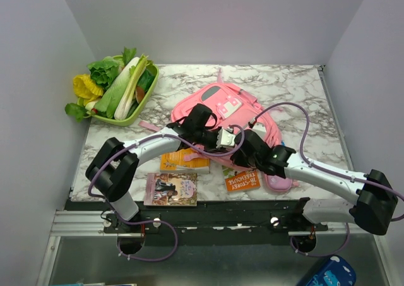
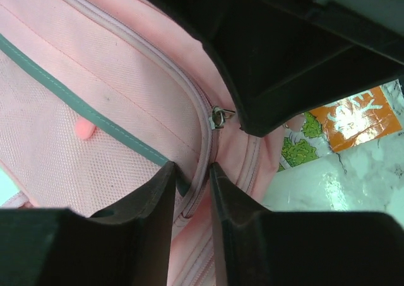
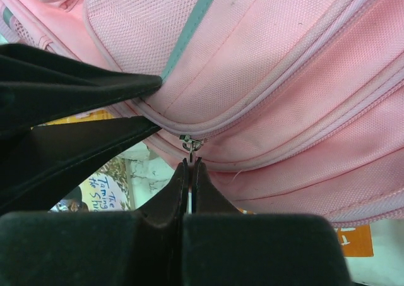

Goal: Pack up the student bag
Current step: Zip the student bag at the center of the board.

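The student bag is a pink backpack lying at the middle of the table, with a grey strip across its front. My left gripper comes down on it from the left, its jaws pinching a ridge of pink fabric along the zipper seam. In the top view it is the black gripper over the bag. My right gripper is shut on the small metal zipper pull at the bag's near edge. The same slider shows just beyond the left fingertips. The bag's near part is hidden under both arms.
A green tray of leafy vegetables stands at the back left. Near the front edge lie a book, a yellow-orange book, an orange book and a pink pencil case. Walls enclose the table on three sides.
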`<state>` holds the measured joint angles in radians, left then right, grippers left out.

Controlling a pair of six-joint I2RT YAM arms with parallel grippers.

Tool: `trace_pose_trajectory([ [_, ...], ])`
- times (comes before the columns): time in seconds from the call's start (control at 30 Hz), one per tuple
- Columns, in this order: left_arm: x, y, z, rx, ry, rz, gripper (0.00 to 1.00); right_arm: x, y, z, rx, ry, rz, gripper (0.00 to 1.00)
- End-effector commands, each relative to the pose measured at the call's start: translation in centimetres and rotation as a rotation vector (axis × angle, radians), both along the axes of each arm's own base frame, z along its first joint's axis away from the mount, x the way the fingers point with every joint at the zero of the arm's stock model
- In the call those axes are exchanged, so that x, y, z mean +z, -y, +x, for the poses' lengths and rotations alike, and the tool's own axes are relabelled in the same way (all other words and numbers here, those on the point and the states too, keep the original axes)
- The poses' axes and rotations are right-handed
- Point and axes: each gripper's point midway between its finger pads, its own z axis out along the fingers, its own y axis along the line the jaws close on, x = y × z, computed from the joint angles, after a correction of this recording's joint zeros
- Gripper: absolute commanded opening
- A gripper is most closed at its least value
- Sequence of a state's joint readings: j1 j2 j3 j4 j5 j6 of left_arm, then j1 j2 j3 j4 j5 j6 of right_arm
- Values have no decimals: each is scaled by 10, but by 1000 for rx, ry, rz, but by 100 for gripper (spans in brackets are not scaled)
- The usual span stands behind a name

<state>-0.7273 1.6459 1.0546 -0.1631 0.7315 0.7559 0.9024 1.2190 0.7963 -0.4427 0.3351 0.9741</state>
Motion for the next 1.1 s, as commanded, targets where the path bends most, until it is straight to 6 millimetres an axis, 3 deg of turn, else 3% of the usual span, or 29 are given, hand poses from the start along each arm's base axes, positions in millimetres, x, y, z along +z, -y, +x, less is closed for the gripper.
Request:
trace_pose_trajectory([
  [0.0,-5,10,3,-16,55,-9,27,6,-1,6,2,20,47,1],
  [0.17,-9,4,0,-27,67,18,10,2,19,14,-25,15,38,1],
  [0.3,-11,-5,-5,-37,73,50,4,0,39,25,-47,8,-9,1],
  [0.7,-7,-26,-22,-80,83,112,0,10,80,55,-101,52,-142,1],
  [0.87,-3,-33,-35,-151,81,136,0,21,95,78,-136,85,-189,1],
  [1.07,-4,-45,-49,-236,87,171,0,15,123,106,-216,80,-270,0],
])
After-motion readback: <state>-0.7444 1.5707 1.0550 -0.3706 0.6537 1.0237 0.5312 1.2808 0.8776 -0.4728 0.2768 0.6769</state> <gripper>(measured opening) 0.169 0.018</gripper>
